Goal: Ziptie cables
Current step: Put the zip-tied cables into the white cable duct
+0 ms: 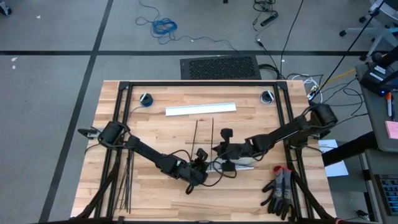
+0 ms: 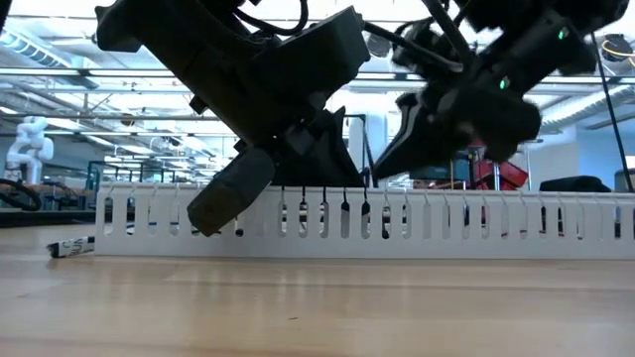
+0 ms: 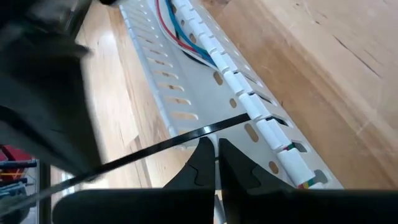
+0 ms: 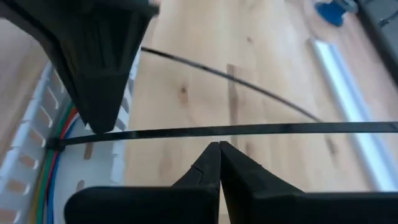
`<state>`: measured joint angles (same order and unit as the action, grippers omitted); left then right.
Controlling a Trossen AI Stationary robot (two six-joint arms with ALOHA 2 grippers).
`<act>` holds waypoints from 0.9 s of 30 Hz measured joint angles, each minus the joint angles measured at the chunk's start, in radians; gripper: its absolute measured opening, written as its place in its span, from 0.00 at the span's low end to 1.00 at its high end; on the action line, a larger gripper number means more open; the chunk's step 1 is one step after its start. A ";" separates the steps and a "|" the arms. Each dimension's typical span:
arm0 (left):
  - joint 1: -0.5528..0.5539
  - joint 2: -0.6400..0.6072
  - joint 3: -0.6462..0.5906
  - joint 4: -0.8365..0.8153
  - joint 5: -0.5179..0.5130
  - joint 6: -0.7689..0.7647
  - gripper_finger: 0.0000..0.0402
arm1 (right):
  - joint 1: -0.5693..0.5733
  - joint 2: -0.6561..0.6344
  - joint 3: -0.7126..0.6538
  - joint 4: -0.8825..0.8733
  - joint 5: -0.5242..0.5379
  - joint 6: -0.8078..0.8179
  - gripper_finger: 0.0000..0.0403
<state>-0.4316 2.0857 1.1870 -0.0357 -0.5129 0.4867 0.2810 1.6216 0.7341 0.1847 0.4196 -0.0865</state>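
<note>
On the pale wooden worktop (image 1: pixel 155 130), both dark arms meet near six o'clock of centre, over a white slotted plastic channel (image 3: pixel 186 81). A few thin red, blue and green cables (image 3: pixel 177 31) lie along the inside of that channel. The left end effector (image 3: pixel 216 163) has its fingers pressed together, pinching a long thin black plastic ziptie (image 3: pixel 155 146) that crosses the channel. The right end effector (image 4: pixel 219 163), just toward three o'clock of the left one in the high view, is likewise fully closed, its tips against a black ziptie strap (image 4: pixel 249 130) that runs to the cables at the channel wall. Spare black zipties (image 1: pixel 126 186) lie at the worktop's eight o'clock edge, and a black-and-red glove (image 1: pixel 281 190) lies at four o'clock.
</note>
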 joint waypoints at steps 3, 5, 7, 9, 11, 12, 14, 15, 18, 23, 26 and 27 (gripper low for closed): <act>0.003 0.000 0.000 0.000 0.002 0.001 0.01 | 0.005 -0.071 0.000 -0.049 -0.020 -0.004 0.00; 0.006 -0.001 0.000 -0.001 0.013 0.001 0.01 | 0.013 -0.098 0.002 -0.058 -0.084 -0.004 0.00; 0.006 -0.001 0.000 -0.001 0.014 0.001 0.01 | 0.018 -0.101 0.002 -0.058 -0.150 -0.004 0.00; 0.006 -0.001 0.000 -0.001 0.014 0.001 0.01 | 0.018 -0.086 0.002 -0.058 -0.184 -0.004 0.00; 0.006 -0.001 0.000 0.002 0.014 0.001 0.01 | 0.017 -0.060 0.002 -0.055 -0.187 -0.004 0.00; 0.006 -0.001 0.000 0.005 0.015 0.001 0.01 | 0.014 -0.044 0.002 -0.048 -0.188 -0.004 0.00; 0.006 -0.001 0.000 0.010 0.015 0.001 0.01 | 0.013 -0.011 0.002 -0.017 -0.191 -0.005 0.00; 0.006 -0.001 0.000 0.011 0.016 0.001 0.01 | 0.013 0.004 0.002 0.006 -0.192 -0.006 0.00; 0.006 -0.001 0.000 0.011 0.016 0.001 0.01 | 0.011 0.054 0.002 0.060 -0.207 -0.016 0.00; 0.006 -0.001 -0.001 0.013 0.017 0.001 0.01 | -0.008 0.119 0.003 0.144 -0.243 -0.017 0.00; 0.006 -0.001 -0.001 0.013 0.021 -0.002 0.01 | -0.025 0.140 0.004 0.146 -0.244 -0.015 0.00; 0.006 -0.001 -0.001 0.013 0.022 -0.002 0.01 | -0.029 0.142 0.004 0.140 -0.247 -0.004 0.00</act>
<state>-0.4252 2.0846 1.1862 -0.0223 -0.4908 0.4850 0.2524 1.7633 0.7380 0.3249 0.1727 -0.0910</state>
